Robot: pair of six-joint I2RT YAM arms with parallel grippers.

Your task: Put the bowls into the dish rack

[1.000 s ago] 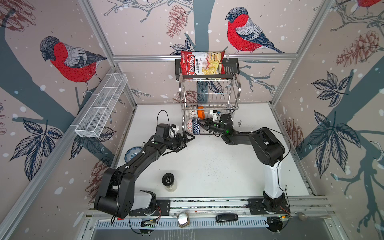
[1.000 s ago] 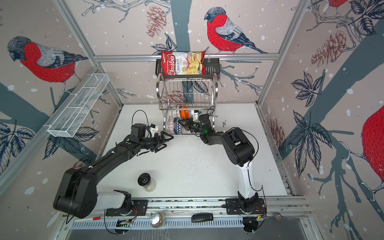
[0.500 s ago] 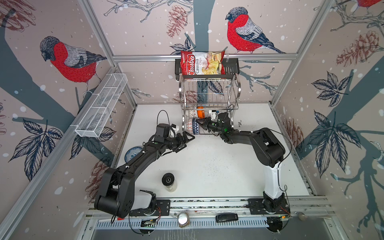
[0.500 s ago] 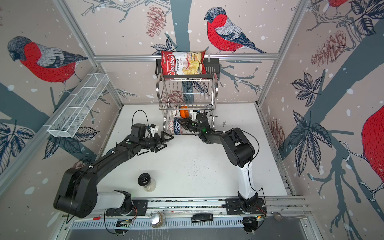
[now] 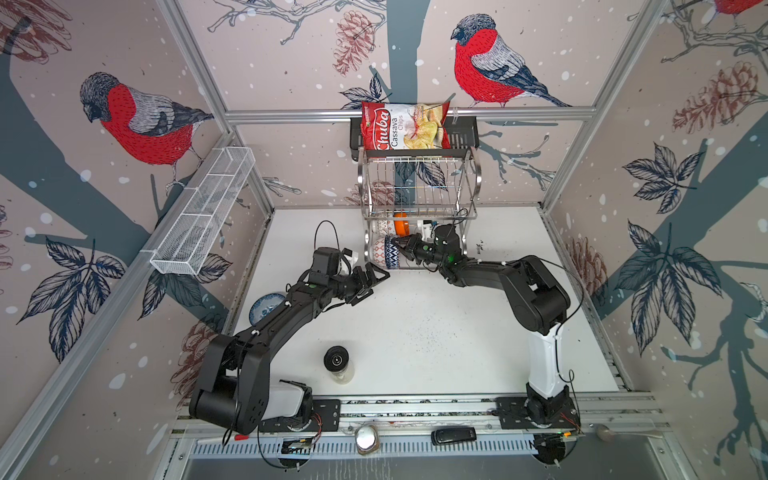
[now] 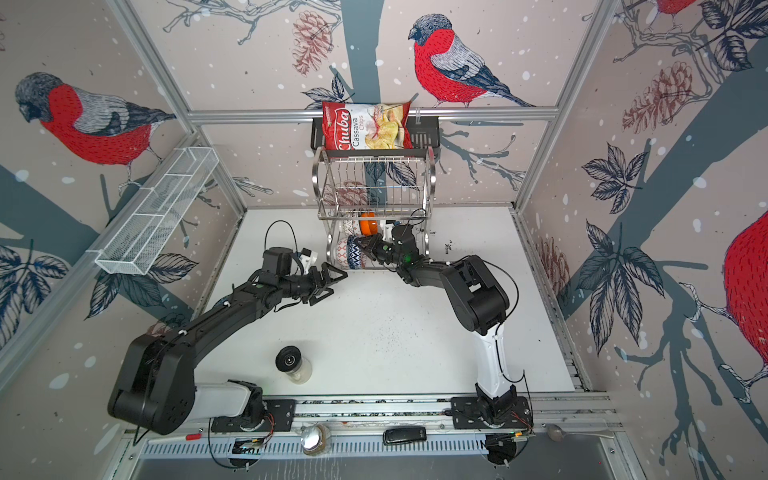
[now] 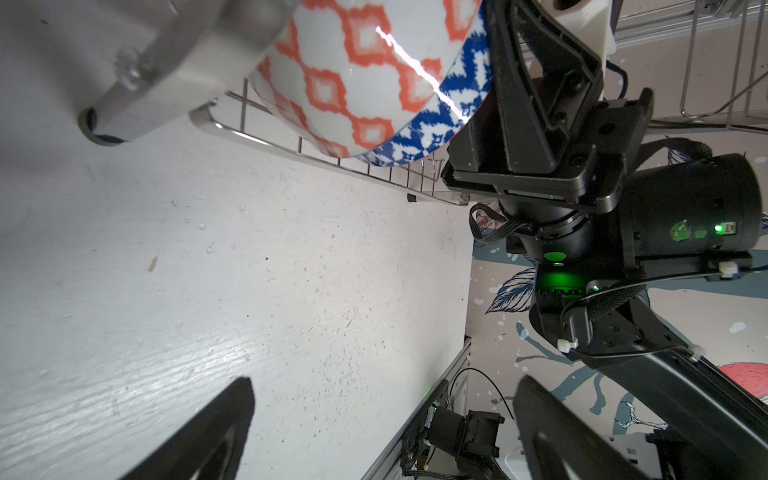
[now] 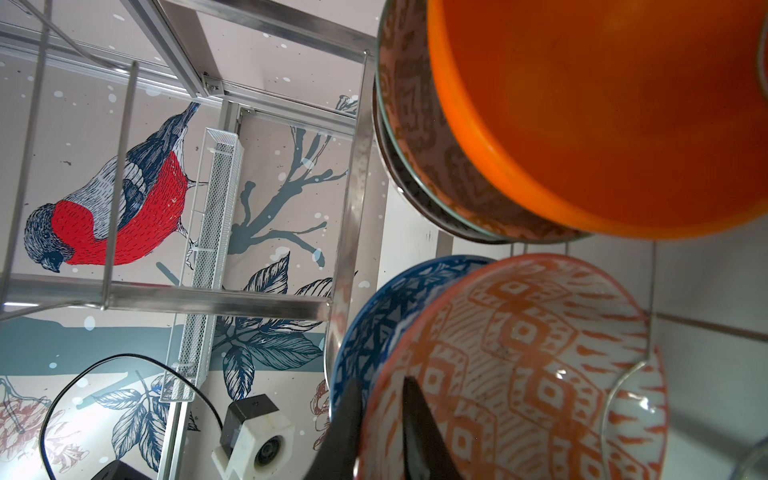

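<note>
Nearest, on the white surface [image 5: 415, 324], a jar [image 5: 336, 360] with a black lid stands upright, well apart from everything else. Further back on the left, a blue-and-white flowered bowl [image 5: 266, 305] lies on the surface close to the side wall, partly hidden by the left arm and outside the rack. The left hand [image 5: 372, 284] hangs near the rack's front left leg with its fingers spread wide and nothing between them; its wrist view shows only bare surface in the gap.

Beyond it the dish rack [image 5: 420, 216] stands at the back of the surface. At the front left of its lower tier the red-orange bowl [image 5: 377, 252] and the blue bowl [image 5: 390, 257] stand on edge, touching. The right hand [image 5: 401, 246] reaches into that tier from the right. In its wrist view the fingers [image 8: 419, 415] sit a narrow gap apart with the red-orange bowl's rim between them; whether they grip it I cannot tell. Behind, in the same tier, the plain orange bowl [image 5: 401, 226] sits just beside a grey patterned bowl [image 8: 415, 124]. Above the rack a bag of chips [image 5: 405, 126] rests in a black basket [image 5: 463, 139].
</note>
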